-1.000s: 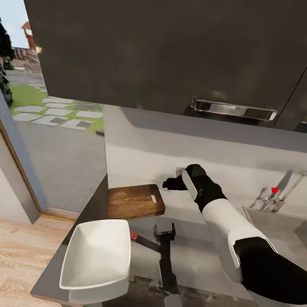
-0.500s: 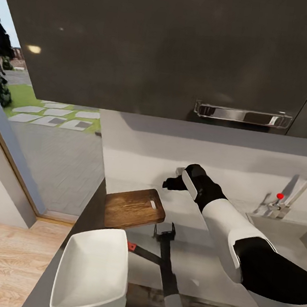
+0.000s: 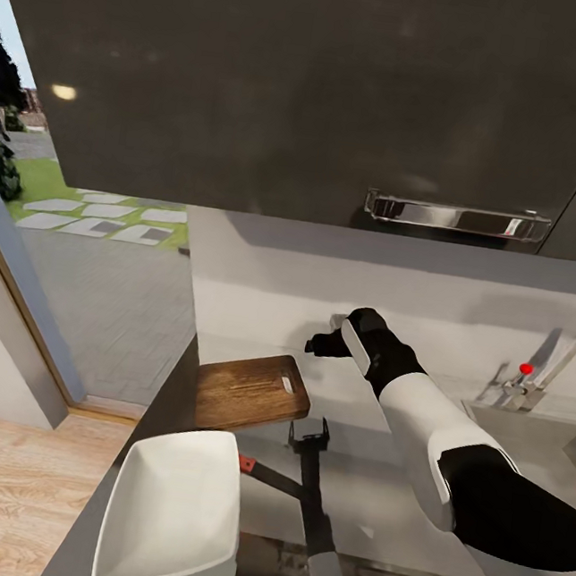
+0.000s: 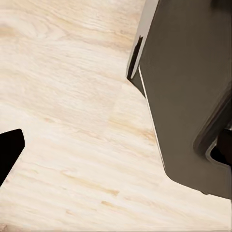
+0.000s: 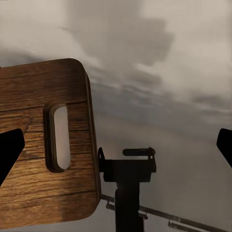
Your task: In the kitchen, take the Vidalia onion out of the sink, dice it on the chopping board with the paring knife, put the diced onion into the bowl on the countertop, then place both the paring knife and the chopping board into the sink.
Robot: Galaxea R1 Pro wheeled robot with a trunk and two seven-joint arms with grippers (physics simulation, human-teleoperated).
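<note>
Right end effector (image 3: 317,343) hovers open above chopping board (image 3: 251,391).

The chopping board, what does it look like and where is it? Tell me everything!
The chopping board is a brown wooden rectangle with rounded corners and visible grain lines. It has an oblong slot handle near one end, with the grey countertop showing through it. It lies flat on the countertop at its left end, close to the wall, with nothing on top of it. The white bowl sits just in front of it. The right tool hangs above the countertop beside the board, not touching it.
</note>
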